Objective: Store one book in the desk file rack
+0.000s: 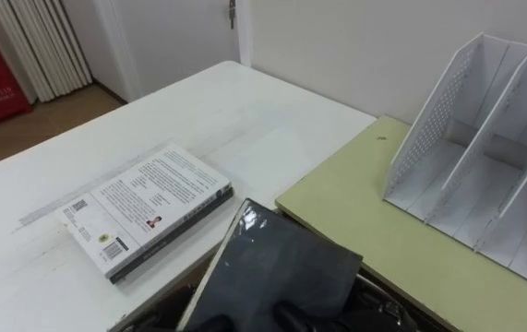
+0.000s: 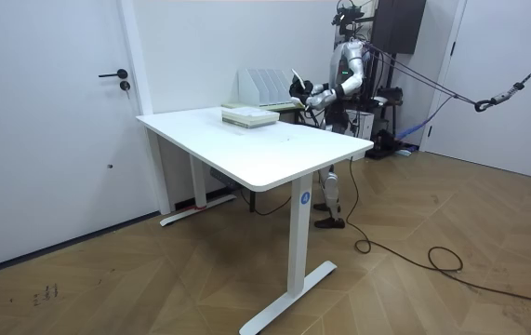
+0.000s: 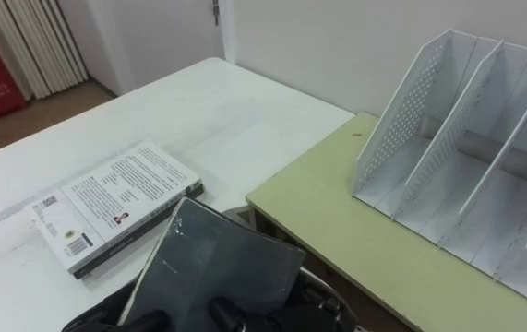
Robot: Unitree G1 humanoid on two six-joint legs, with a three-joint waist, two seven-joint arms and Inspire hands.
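dark book [image 1: 277,267]: held up above the near edge of the desks, tilted, over the gap between them, near and left of the rack
left robot hand [image 3: 106,320]: at the lower left, closed on the near edge of the dark book, thumb lying on the cover
right robot hand [image 1: 378,312]: dark parts under the book's near right corner; cannot tell how its fingers are set
file rack [image 1: 485,148]: white, upright, perforated side wall, open compartments with nothing in them; on the far right of the green desk
green desk [image 1: 365,231]: right, butted against the white desk
white desk [image 1: 245,120]: left, reaching to the far wall
white-covered book [image 1: 148,207]: flat on the white desk, left of the dark book and apart from it, on top of another book
robot: in the room view it stands at the far end of the white desk, arms forward with the book
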